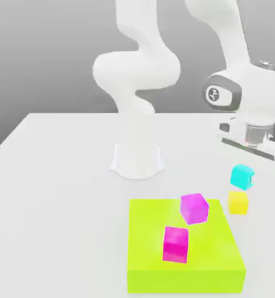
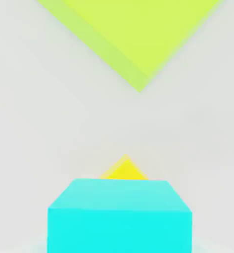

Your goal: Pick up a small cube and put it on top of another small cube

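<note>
A pale grey tabletop (image 1: pixel 52 192) is seen from the exterior view. Left of centre, the white arm's round base (image 1: pixel 137 160) stands on it. The arm rises from the base, curves out of the top of the picture, and comes back down on the exterior view's right.

In front of the base lies a large flat lime-green block (image 1: pixel 145 256). Two magenta cubes rest on its top. The brighter magenta cube (image 1: pixel 175 243) sits near the middle of the block. The paler magenta cube (image 1: pixel 194 208) is behind it, a little to the exterior view's right and close to the block's far edge. It looks slightly tilted.

Further to the exterior view's right, just off the far corner of the lime block, the small yellow cube (image 1: pixel 238 202) sits on the tabletop. The small cyan cube (image 1: pixel 242 176) is directly over it, shifted a touch to the exterior view's right. Their faces are so close that it cannot be told whether the cyan cube rests on the yellow one or hangs just above it.

The hand (image 1: pixel 251 142) hangs above the cyan cube, pointing down, at the end of the white wrist. Its white fingers reach down and hold the cube.

In the hand view, the cyan cube (image 2: pixel 119 215) appears large and close. A corner of the yellow cube (image 2: pixel 123 169) peeks out from behind it. One corner of the lime-green block (image 2: pixel 138 34) lies well apart, across the bare tabletop (image 2: pixel 34 123).
</note>
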